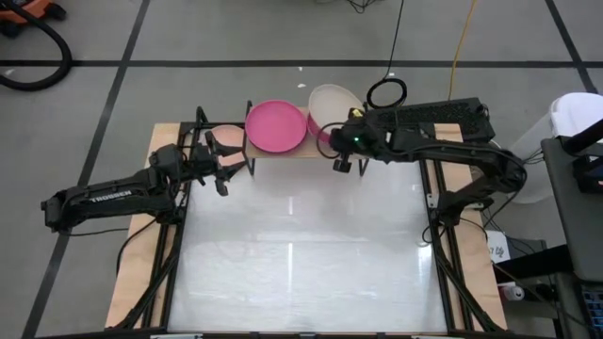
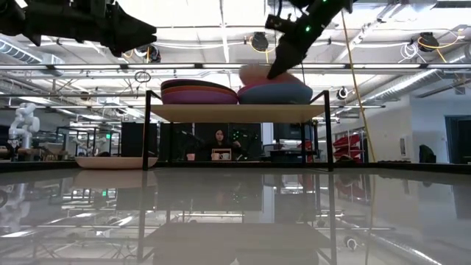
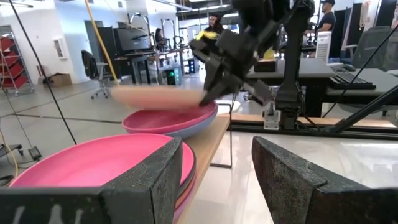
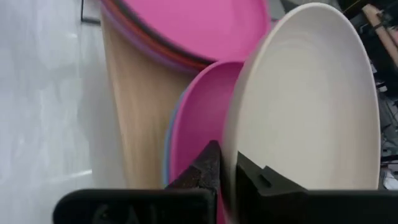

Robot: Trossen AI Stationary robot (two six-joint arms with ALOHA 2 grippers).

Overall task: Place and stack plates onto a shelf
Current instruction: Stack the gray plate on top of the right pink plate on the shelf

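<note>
The shelf [image 2: 235, 112] stands at the table's far edge. Its left half carries a stack of several plates topped by a hot pink plate [image 1: 275, 125] [image 3: 93, 163]. Its right half carries a magenta plate [image 4: 199, 118] on a blue plate [image 2: 276, 94]. My right gripper [image 1: 341, 143] is shut on a beige plate [image 1: 334, 104] [image 4: 305, 99] above that right stack. My left gripper [image 1: 221, 168] [image 3: 217, 180] is open, just left of the shelf and touching nothing. A light pink plate [image 2: 114, 162] rests on the table beside the shelf's left legs. My right gripper pinches the beige plate's rim [image 4: 235, 163] on its near side, one finger on each face. The fingers [image 4: 205, 165] come slanting down from the table's near right side. The plate is lifted and tilted over the magenta plate; whether it touches that plate, I cannot tell.
The white tabletop [image 1: 301, 254] stretches from the shelf toward the near edge. Black frame rails [image 1: 443, 245] run along both sides of the table. Beyond the shelf the low view shows a person seated at a desk [image 2: 219, 143].
</note>
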